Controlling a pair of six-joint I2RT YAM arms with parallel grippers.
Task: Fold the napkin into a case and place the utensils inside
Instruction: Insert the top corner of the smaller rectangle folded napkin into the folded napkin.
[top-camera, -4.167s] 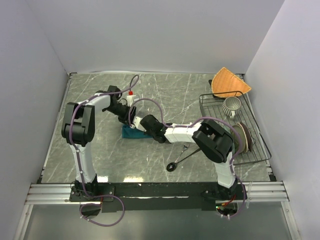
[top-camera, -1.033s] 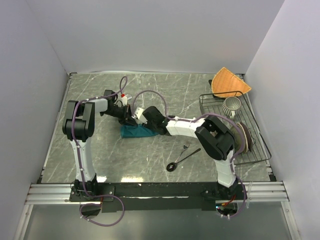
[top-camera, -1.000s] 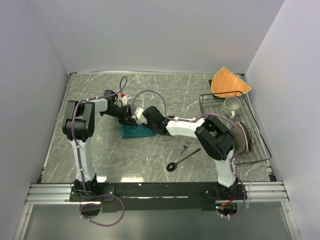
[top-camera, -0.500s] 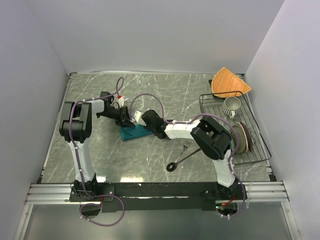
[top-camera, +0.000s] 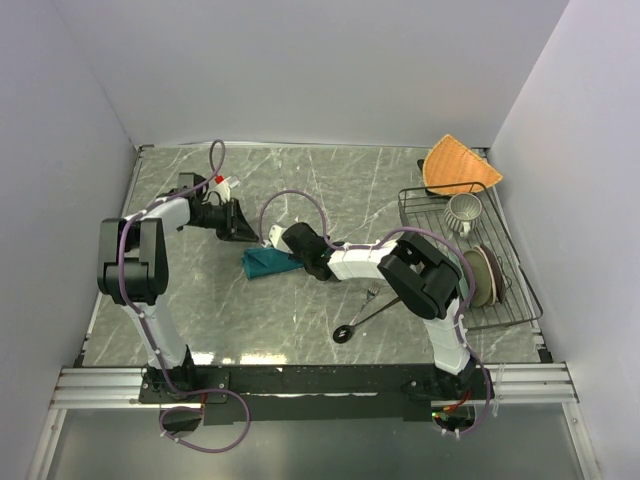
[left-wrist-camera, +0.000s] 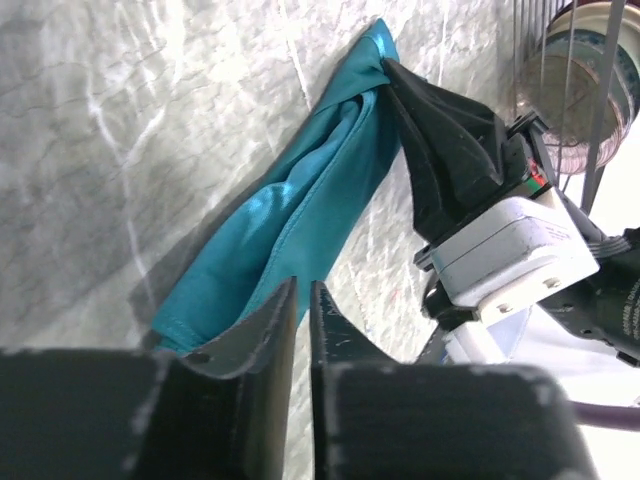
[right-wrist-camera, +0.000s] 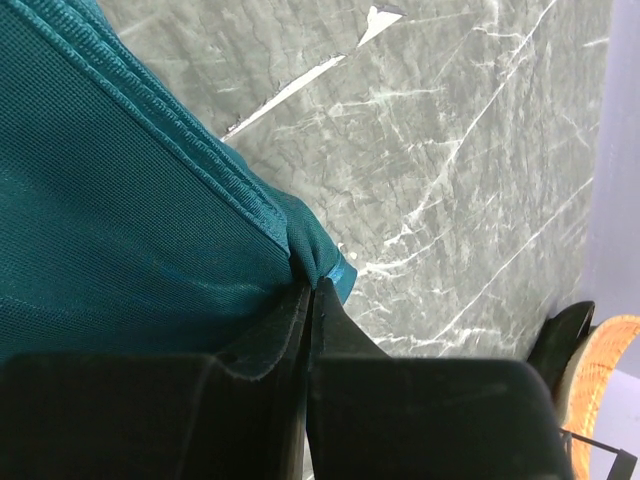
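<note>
While pinching the right corner of the napkin (right-wrist-camera: 120, 230) tight in the right gripper (right-wrist-camera: 308, 292), holds the left gripper (left-wrist-camera: 298, 305) almost closed, empty, far-left of it.

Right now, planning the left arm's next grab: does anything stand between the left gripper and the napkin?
Nothing visible does. Only bare table lies between the left gripper and the napkin. The right gripper pinches the napkin's far corner, off that path.
</note>
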